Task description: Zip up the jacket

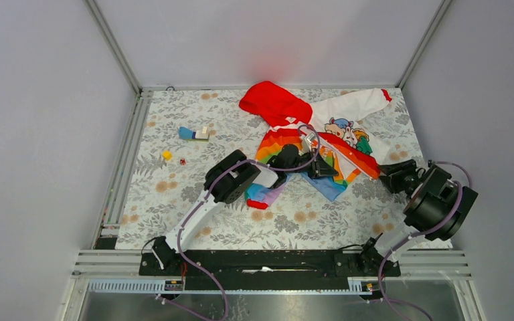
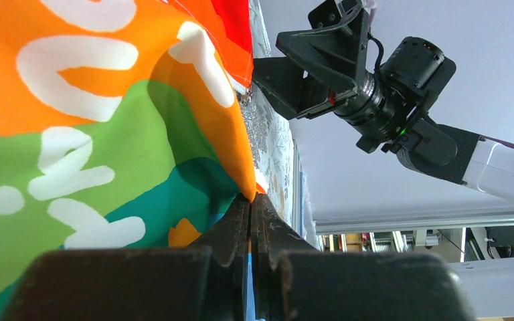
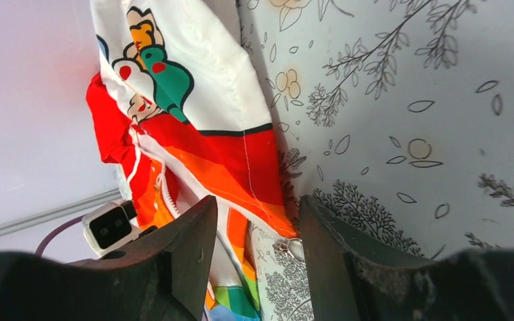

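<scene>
The jacket (image 1: 321, 137) lies crumpled at the back middle of the flowered mat, red hood (image 1: 271, 100) at the far left and a white sleeve (image 1: 358, 105) reaching far right. My left gripper (image 1: 324, 168) is shut on a fold of the rainbow front; the left wrist view shows orange fabric (image 2: 227, 140) pinched between the tips (image 2: 251, 198). My right gripper (image 1: 385, 175) is open at the jacket's right corner. In the right wrist view its jaws (image 3: 258, 214) straddle the orange-red hem (image 3: 241, 167), with a silver zipper pull (image 3: 294, 249) beside the right finger and white zipper teeth (image 3: 167, 194).
A blue and white block (image 1: 194, 134), a small yellow block (image 1: 166, 155) and a tiny red cube (image 1: 182, 162) lie on the mat at the left. Grey walls close in on three sides. An aluminium rail (image 1: 128, 154) runs along the mat's left edge.
</scene>
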`<state>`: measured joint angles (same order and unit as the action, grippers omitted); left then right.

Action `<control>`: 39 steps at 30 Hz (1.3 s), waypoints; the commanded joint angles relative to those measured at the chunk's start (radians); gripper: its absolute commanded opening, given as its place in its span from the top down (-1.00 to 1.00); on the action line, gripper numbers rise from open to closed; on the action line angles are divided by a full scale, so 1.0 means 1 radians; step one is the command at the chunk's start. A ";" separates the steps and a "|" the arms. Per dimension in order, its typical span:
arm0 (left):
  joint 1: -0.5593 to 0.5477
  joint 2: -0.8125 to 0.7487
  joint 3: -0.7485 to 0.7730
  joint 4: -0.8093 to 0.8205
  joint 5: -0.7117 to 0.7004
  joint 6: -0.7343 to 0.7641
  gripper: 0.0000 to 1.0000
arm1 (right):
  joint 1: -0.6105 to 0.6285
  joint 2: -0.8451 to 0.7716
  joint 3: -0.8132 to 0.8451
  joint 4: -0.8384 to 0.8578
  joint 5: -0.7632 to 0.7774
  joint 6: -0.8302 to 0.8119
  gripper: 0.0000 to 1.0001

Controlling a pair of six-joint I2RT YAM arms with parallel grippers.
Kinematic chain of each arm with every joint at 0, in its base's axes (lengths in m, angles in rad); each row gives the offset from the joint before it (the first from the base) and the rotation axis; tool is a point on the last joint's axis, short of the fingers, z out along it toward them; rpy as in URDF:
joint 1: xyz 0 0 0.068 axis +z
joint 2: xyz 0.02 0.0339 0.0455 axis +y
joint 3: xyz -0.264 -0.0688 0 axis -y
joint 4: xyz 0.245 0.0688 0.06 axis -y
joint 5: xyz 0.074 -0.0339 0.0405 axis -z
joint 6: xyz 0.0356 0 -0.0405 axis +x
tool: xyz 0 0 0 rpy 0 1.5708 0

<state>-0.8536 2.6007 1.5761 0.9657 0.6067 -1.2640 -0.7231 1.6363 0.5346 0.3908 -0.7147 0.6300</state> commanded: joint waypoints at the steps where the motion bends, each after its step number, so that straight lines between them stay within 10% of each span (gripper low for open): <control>1: -0.011 0.021 0.014 -0.035 0.014 0.040 1.00 | -0.005 0.030 -0.028 0.077 -0.066 0.021 -0.10; 39: -0.012 0.019 0.021 -0.041 0.021 0.043 1.00 | 0.074 -0.078 -0.079 -0.076 0.060 -0.076 0.12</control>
<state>-0.8539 2.6007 1.5837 0.9504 0.6113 -1.2568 -0.6697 1.5356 0.4435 0.3271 -0.7006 0.5808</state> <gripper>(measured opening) 0.014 0.435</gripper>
